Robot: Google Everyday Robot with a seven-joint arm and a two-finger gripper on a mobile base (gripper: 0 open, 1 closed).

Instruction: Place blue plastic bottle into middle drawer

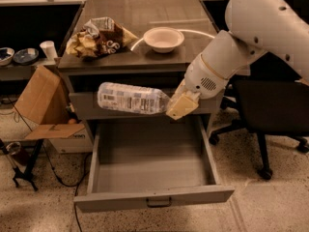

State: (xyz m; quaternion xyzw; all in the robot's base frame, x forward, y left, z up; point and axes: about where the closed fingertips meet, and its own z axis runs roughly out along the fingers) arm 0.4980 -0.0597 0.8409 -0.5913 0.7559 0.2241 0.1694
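Drawer nearest you, at six o'clock: the wide grey metal middle drawer (153,197) stands pulled out, its small dark handle (159,202) mid-front and its long flat tray running back towards twelve.

Above the tray's far half you have the clear, crinkly blue plastic bottle (130,98), lying about level in the air and well apart from the drawer floor. At the bottle's three o'clock sits the tan two-finger gripper (176,106), its fingers pinching the bottle's right end. The white arm (227,62) climbs away towards two o'clock.

Behind the bottle is the shut grey drawer with the taller front panel (84,106). On the dark cabinet top (145,18) beyond it rests a round white bowl (164,39), with a crumpled snack bag (99,36) at the bowl's nine o'clock.

A brown cardboard box (41,100) leans at the cabinet's nine o'clock, and a black office chair (270,115) stands at its three.
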